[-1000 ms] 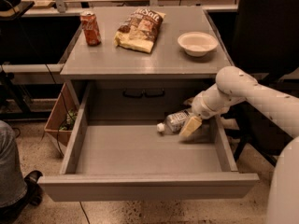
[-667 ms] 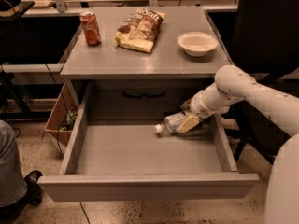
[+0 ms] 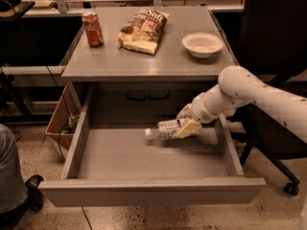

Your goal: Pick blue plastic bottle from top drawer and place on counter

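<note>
The drawer point(image 3: 153, 190) stands wide open across the bottom of the frame, which lets my arm reach in from the right. Just right of centre, my gripper point(image 3: 186, 122) has its fingers point(image 3: 189, 128) clenched on the base end of the bottle point(image 3: 165, 128). The bottle lies level with its cap pointing left and, judging by the shadow beneath, hangs just above the drawer floor. Beyond it, in the upper half, the surface point(image 3: 158, 61) carries a can point(image 3: 92, 28) at left, a bag point(image 3: 143, 24) in the middle and a bowl point(image 3: 202, 44) at right. Its bare front strip looks to me the likeliest place to set the bottle down.
</note>
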